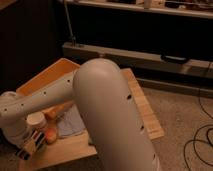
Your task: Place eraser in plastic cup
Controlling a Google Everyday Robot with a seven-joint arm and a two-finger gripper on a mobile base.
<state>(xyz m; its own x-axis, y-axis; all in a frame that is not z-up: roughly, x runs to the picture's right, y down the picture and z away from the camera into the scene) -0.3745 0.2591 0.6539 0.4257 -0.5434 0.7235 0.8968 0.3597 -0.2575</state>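
camera view | gripper low at table's near-left corner, its own striped fingers at its tip; grip state: can't tell | cup not identifiable, white container just above gripper | arm folded, elbow fills foreground, forearm reaching left

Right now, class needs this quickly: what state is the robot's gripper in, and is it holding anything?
Gripper: low at the table's left front corner, beside the white round container; state cannot be told, nor whether it holds anything.
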